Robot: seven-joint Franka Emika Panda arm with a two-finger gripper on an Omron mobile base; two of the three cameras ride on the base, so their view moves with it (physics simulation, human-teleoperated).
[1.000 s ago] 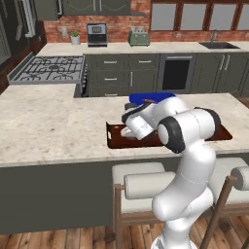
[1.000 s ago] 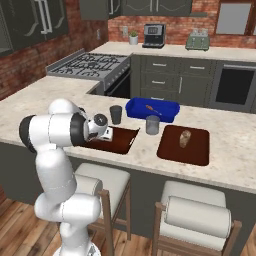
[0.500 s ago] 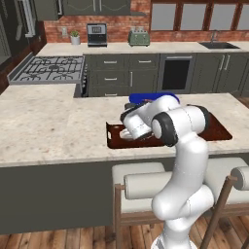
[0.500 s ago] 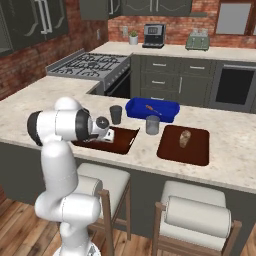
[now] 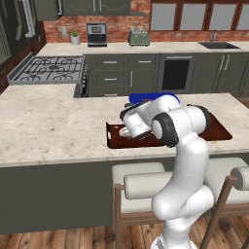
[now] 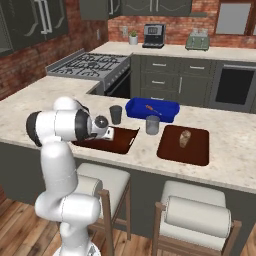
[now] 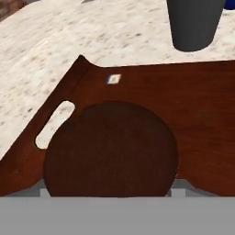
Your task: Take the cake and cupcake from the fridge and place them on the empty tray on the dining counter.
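I see the cupcake [image 7: 110, 149] sitting on the tray [image 7: 193, 114] right under my gripper [image 6: 106, 134], whose jaws are spread wide around it. Beyond the hand, a dark cup [image 7: 195, 23] stands on the dining counter [image 7: 55, 41].

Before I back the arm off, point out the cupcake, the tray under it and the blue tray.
cupcake [image 7: 110, 149], hand view, middle of its brown top.
tray [image 7: 193, 105], hand view, bare floor right of the cupcake.
blue tray [image 6: 165, 106], right base view, its inner floor.
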